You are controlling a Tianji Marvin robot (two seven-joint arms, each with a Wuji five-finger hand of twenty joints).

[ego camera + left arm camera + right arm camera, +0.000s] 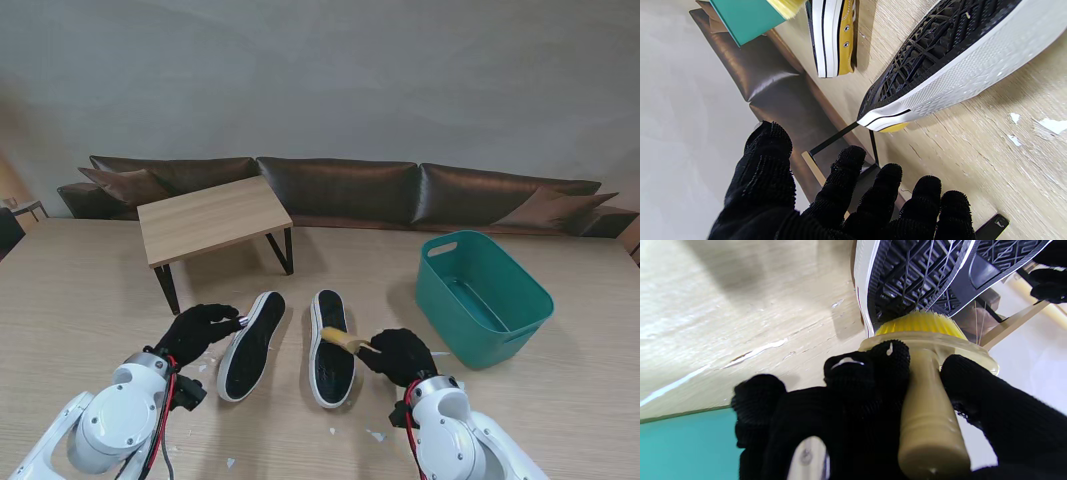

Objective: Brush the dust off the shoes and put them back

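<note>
Two yellow sneakers lie sole-up, side by side. The left shoe (250, 345) (940, 50) tilts on its edge, showing a black tread and a white rim. My left hand (197, 330) (840, 200) is open beside its left rim, fingers spread and holding nothing. My right hand (400, 355) (873, 413) is shut on the handle of a brush (338, 338) (927, 396). The brush's yellow bristles press on the black sole of the right shoe (332, 350) (907, 273).
A teal plastic basin (485, 295) stands to the right of the shoes. A small wooden table (210, 220) with black legs stands at the back left, and a brown sofa (340, 185) lines the wall. White flecks (375, 435) lie near me on the work surface.
</note>
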